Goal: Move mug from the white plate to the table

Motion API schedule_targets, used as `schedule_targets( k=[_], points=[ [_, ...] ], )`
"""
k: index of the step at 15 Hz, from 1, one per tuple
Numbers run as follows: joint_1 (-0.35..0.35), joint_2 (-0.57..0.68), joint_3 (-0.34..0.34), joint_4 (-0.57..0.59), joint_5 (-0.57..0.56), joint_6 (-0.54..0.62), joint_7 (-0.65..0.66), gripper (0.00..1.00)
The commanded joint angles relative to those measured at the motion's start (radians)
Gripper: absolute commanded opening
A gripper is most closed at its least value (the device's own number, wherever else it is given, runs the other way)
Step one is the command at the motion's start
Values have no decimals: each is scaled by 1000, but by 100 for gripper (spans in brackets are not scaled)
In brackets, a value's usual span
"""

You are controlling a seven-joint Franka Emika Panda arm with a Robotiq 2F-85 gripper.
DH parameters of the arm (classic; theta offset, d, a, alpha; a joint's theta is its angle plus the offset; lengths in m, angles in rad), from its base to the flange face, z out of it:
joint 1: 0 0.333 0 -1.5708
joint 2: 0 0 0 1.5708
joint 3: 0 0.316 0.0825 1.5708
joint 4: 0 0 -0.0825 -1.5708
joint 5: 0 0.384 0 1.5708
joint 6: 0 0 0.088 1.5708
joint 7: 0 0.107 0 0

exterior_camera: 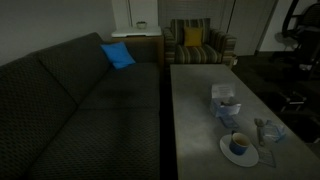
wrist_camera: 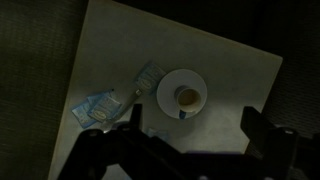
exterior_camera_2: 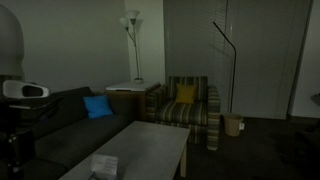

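Note:
The small blue mug point(wrist_camera: 187, 97) with a tan inside stands on the round white plate point(wrist_camera: 166, 92) on the grey table point(wrist_camera: 230, 80). In the wrist view my gripper point(wrist_camera: 195, 128) is open and empty. Its two dark fingers hang high above the table, spread to either side just below the plate in the picture. In an exterior view the mug point(exterior_camera: 239, 144) sits on the plate point(exterior_camera: 250, 156) near the near end of the table point(exterior_camera: 195, 110). The gripper itself shows at the left edge of the second exterior view.
A white boxy object point(exterior_camera: 225, 98) and a pale bluish-clear item point(exterior_camera: 268, 130) lie on the table near the plate; the bluish one also shows in the wrist view point(wrist_camera: 100, 108) point(wrist_camera: 149, 74). A dark sofa point(exterior_camera: 80, 110) runs along the table. A striped armchair point(exterior_camera_2: 190, 110) stands beyond it.

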Motion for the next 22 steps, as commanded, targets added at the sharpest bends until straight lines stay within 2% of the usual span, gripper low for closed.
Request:
schedule_targets(
  k=[1, 5, 8, 14, 17, 22],
  points=[
    [-8, 11, 6, 6, -2, 2, 2, 100],
    [-5, 12, 6, 8, -3, 1, 3, 100],
    [-5, 37, 14, -6, 17, 114, 13, 100],
    [-49, 219, 63, 104, 72, 285, -5, 100],
    [-72, 330, 92, 203, 72, 264, -12, 100],
    [-54, 517, 79, 419, 42, 109, 4, 100]
  ],
)
